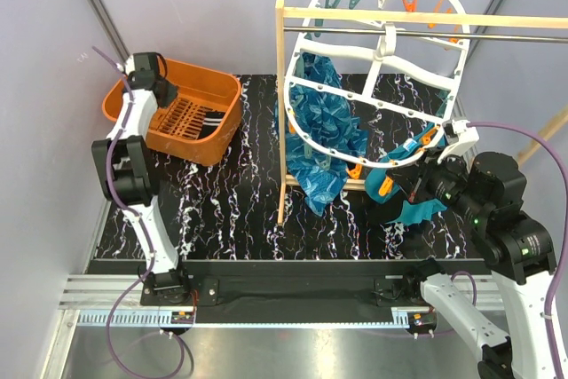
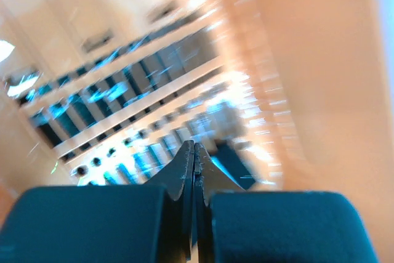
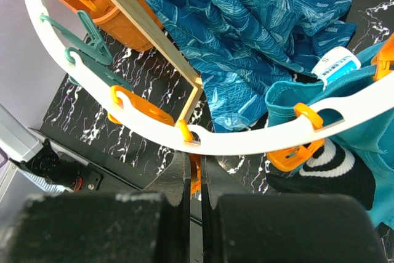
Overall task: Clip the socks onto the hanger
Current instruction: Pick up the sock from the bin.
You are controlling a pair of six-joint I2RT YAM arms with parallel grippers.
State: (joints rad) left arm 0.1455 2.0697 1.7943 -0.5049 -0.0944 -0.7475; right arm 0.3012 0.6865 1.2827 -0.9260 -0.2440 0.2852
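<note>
The white oval hanger (image 1: 373, 86) hangs from the wooden rack; its lower rim crosses the right wrist view (image 3: 246, 143). My right gripper (image 3: 196, 170) sits just under that rim, shut on an orange clip (image 3: 197, 180); it also shows in the top view (image 1: 406, 177). Beside it, another orange clip (image 3: 294, 155) holds a black white-striped sock (image 3: 332, 173). A second dark striped sock (image 1: 202, 122) lies in the orange basket (image 1: 222, 95). My left gripper (image 1: 165, 91) is over the basket, shut and empty (image 2: 194, 147). Its view is blurred, with a dark shape (image 2: 237, 164) just beyond the tips.
A blue patterned cloth (image 1: 324, 122) hangs from the hanger by the wooden rack's post (image 1: 281, 113). A plain teal cloth (image 3: 363, 121) is clipped at the right beside the sock. The rack's metal rod (image 1: 497, 37) runs across the top. Teal clips (image 3: 86, 47) hang along the rim.
</note>
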